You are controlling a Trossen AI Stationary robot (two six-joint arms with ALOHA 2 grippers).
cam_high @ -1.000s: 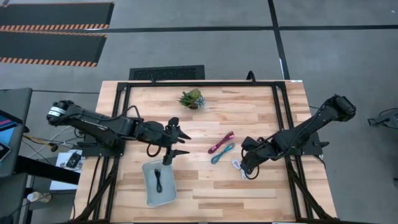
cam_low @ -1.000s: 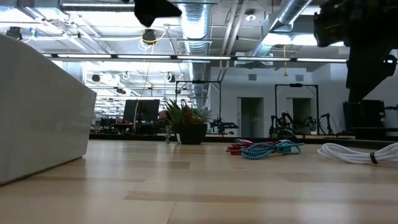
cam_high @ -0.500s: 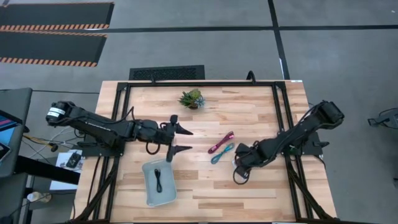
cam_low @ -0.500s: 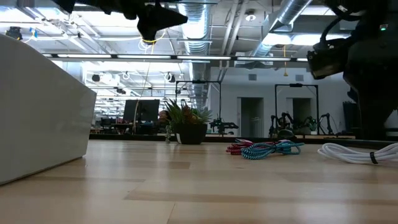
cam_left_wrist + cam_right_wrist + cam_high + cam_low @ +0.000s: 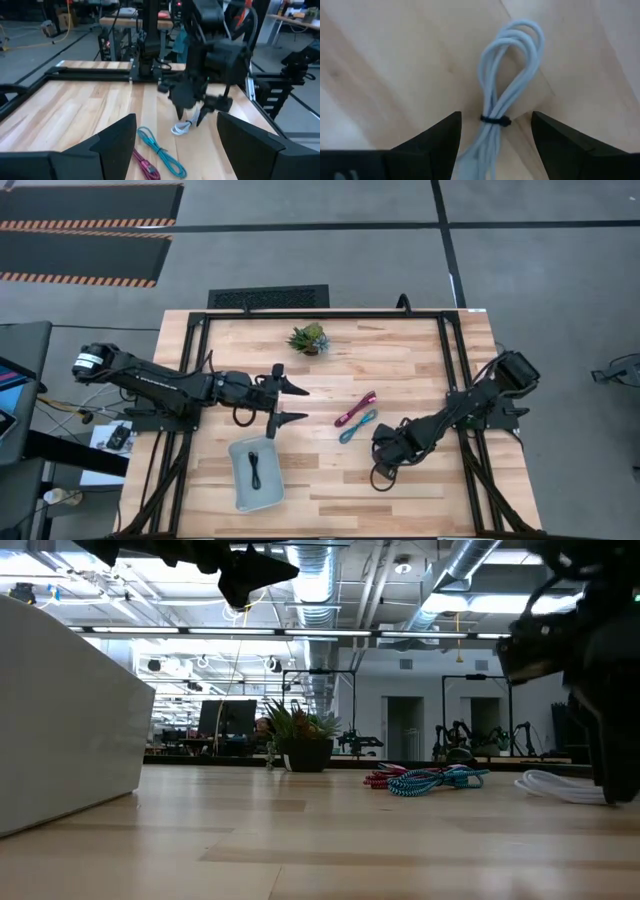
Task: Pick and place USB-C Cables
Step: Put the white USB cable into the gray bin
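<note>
While the left gripper (image 5: 285, 406) hangs spread wide above the table (image 5: 420, 365), the right gripper (image 5: 495, 131) straddles the white cable (image 5: 507, 85), fingers open.

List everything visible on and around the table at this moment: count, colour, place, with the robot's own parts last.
white-grey cable: 1, coiled and tied, lying between the right gripper's open fingers
teal cable: 1, table centre, beside the magenta one
magenta cable: 1, table centre
tray: 1, grey, front left, holding one black cable
potted plant: 1, green, back centre
table: 1, light wood, black frame
left gripper: 1, dark, open, above the tray's far end
right gripper: 1, dark, open, down over the white-grey cable
</note>
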